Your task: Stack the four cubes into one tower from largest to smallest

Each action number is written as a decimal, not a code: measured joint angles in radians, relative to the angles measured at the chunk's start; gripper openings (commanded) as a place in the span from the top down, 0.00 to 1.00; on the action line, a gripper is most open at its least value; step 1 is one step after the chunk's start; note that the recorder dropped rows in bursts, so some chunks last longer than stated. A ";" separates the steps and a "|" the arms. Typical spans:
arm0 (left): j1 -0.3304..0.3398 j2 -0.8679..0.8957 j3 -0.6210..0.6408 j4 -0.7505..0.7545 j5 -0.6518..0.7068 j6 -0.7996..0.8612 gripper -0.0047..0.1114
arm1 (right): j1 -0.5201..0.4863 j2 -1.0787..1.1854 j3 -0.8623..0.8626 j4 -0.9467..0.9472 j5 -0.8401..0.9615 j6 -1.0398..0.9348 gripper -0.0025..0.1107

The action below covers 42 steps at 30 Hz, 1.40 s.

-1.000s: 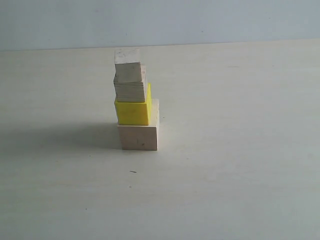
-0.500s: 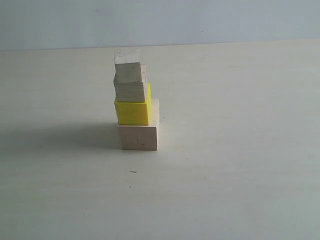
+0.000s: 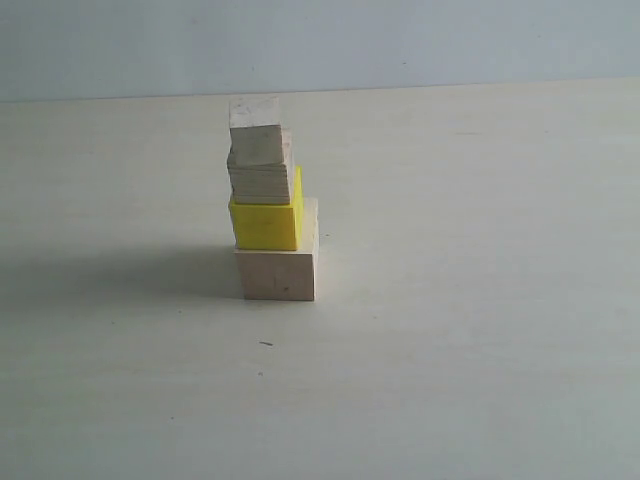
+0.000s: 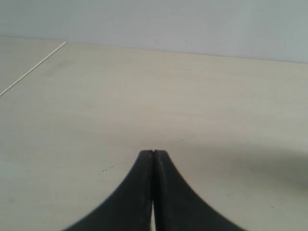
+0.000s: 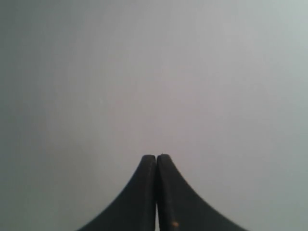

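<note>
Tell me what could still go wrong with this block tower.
1. The yellow block sits toward the left edge of the big wooden block, not centred; a bump might tip the tower that way.
2. The top block looks twisted on the small block below, so it could slide off.
3. The left hand and right hand are shut and not by the tower; neither could catch it.

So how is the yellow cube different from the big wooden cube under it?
The yellow cube is bright yellow; the big wooden cube is pale bare wood. The yellow cube is smaller than the big wooden cube. The big wooden cube rests on the table; the yellow cube sits on it. Both stand flat in one tower.
</note>
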 measured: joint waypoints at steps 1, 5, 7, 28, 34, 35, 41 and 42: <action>0.000 0.000 0.000 0.000 0.000 0.000 0.96 | 0.000 0.000 0.000 0.000 0.000 0.000 0.98; 0.000 0.000 0.000 0.000 0.000 0.000 0.96 | 0.000 0.000 0.000 0.000 0.000 0.000 0.98; 0.000 0.000 0.000 0.000 0.000 0.000 0.96 | 0.000 0.000 0.000 0.000 0.000 0.000 0.98; 0.000 0.000 0.000 0.002 0.000 0.000 0.96 | -0.313 0.000 0.000 0.000 -0.074 -0.004 0.98; 0.000 0.000 0.000 0.002 0.000 0.000 0.96 | -0.391 0.000 0.028 0.000 -0.087 -0.004 0.98; 0.000 0.000 0.000 0.002 0.000 0.000 0.96 | -0.393 0.000 0.042 0.000 -0.087 -0.004 0.98; 0.000 0.000 0.000 0.002 0.000 0.000 0.96 | -0.393 0.000 0.201 0.000 -0.090 0.028 0.98; 0.000 0.000 0.000 0.002 0.000 0.000 0.96 | -0.393 0.000 0.221 0.002 -0.090 0.039 0.98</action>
